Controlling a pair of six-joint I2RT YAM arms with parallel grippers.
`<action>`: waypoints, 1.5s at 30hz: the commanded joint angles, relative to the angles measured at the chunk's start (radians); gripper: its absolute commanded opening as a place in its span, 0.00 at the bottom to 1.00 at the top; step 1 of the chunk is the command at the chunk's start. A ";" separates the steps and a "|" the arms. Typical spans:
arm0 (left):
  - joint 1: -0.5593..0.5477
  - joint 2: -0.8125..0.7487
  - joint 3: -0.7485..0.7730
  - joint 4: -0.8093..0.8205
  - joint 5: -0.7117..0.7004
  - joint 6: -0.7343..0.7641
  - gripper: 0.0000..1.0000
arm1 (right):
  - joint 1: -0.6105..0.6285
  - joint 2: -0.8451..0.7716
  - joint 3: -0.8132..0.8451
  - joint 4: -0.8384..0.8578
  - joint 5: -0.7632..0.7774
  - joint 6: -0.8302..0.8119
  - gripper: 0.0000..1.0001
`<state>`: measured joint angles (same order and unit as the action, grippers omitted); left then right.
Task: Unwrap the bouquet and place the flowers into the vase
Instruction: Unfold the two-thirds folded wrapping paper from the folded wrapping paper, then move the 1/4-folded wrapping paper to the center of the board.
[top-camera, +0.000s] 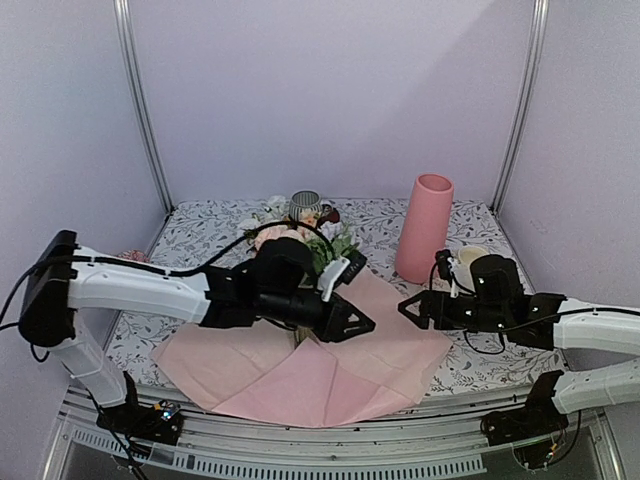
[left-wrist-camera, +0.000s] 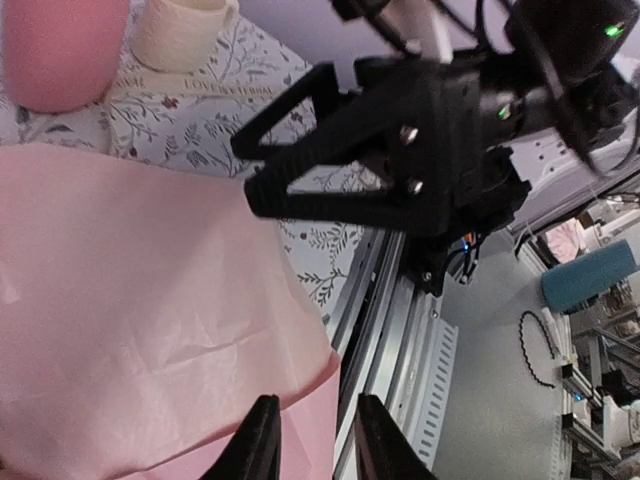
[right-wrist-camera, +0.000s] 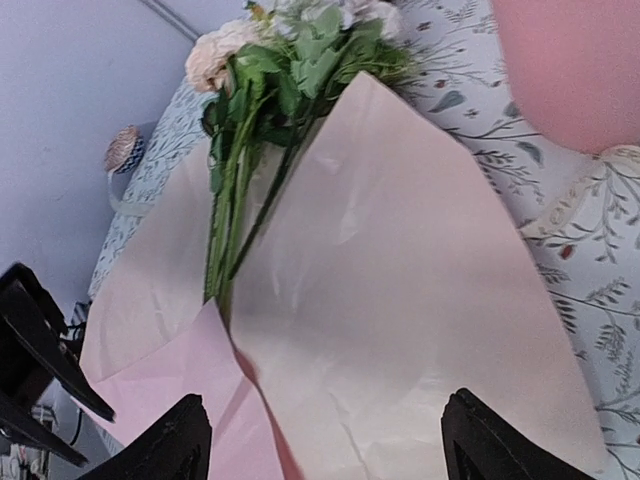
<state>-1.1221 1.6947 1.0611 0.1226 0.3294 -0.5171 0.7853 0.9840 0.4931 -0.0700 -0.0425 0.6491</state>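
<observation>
**Paper open, flowers not yet in the vase**

From above, the big pale pink paper sheet (top-camera: 330, 385) lies spread flat on the table (top-camera: 200, 235), which has a leafy cloth. The long green-stemmed flowers (top-camera: 335, 240), peach, white and pink, lie on the far part of the paper, in the middle. The tall pink vase (top-camera: 425, 225) stands upright to the right, apart from them. The left gripper (top-camera: 362, 324) hangs over the middle of the paper. The right gripper (top-camera: 408, 305) is near it, by the paper's right edge.

In the left wrist view, the left fingers are a little apart. Nothing is between them, and the paper lies below.

In the right wrist view, the right fingers are spread wide and hold nothing. The stems point toward them.

The unwrapping looks done. What is left is to pick up the flowers and stand them in the vase.
</observation>
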 joint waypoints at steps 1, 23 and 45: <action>0.094 -0.129 -0.130 -0.096 -0.156 0.029 0.28 | -0.003 0.135 -0.003 0.293 -0.212 0.002 0.76; 0.516 -0.166 -0.433 0.065 -0.148 -0.016 0.00 | 0.032 0.947 0.411 0.655 -0.280 0.167 0.02; 0.577 -0.020 -0.548 0.186 -0.241 -0.099 0.00 | -0.022 0.907 0.064 0.704 -0.105 0.258 0.02</action>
<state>-0.5674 1.6703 0.5671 0.3176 0.1234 -0.5976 0.7902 1.9121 0.6338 0.6998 -0.2073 0.8936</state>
